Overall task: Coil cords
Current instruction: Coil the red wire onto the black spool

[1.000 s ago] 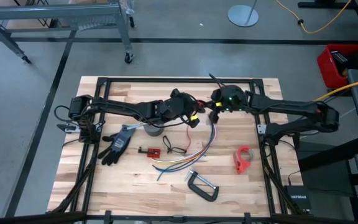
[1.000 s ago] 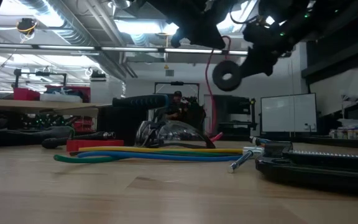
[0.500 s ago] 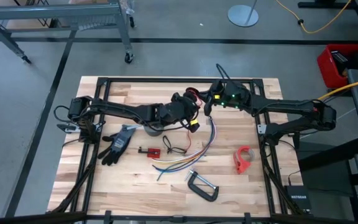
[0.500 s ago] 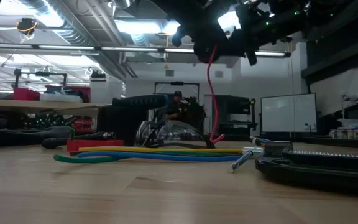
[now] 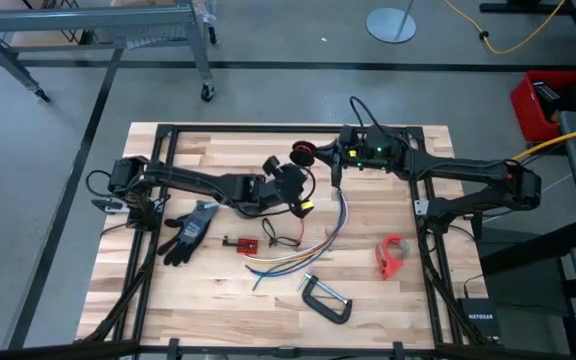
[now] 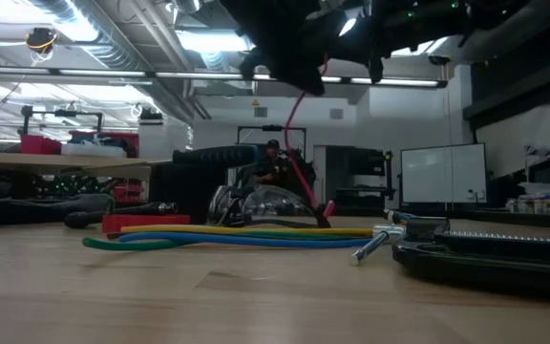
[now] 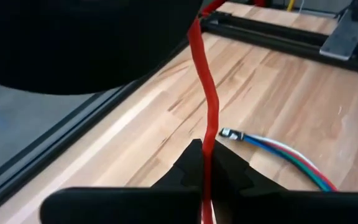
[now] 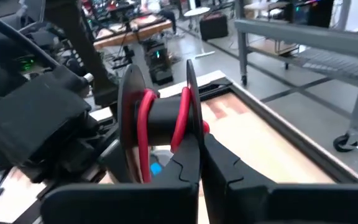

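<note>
Counter (image 5: 168, 290) of pale wood, seen from above, with both dark arms meeting near its far middle. Left gripper (image 5: 301, 190) closed on a thin red cord (image 7: 207, 106), pinched between its fingertips (image 7: 191, 163) in the left wrist view; cord rising slack from there. Right gripper (image 5: 320, 156) closed on the rim of a small black spool (image 8: 157, 121) wound with red cord, plain in the right wrist view; from above only a small red-and-black ring (image 5: 304, 153) just beside the right gripper. From the low view, a pink-red line (image 6: 299, 162) slanting down from the arms overhead to the counter.

Nearer than the left gripper: bundle of yellow, blue, green and purple strands (image 5: 298, 252), loose and fanned; thin black wire (image 5: 280, 236) in a loop beside it. Small red block (image 5: 244, 243) and black glove (image 5: 190, 230) toward the left arm's base. Below the right gripper, well apart, red tape dispenser (image 5: 391, 255); metal C-clamp (image 5: 326, 298) at the near edge. In the low view, strands and clamp screw (image 6: 375, 244) in front, blocking the counter behind.
</note>
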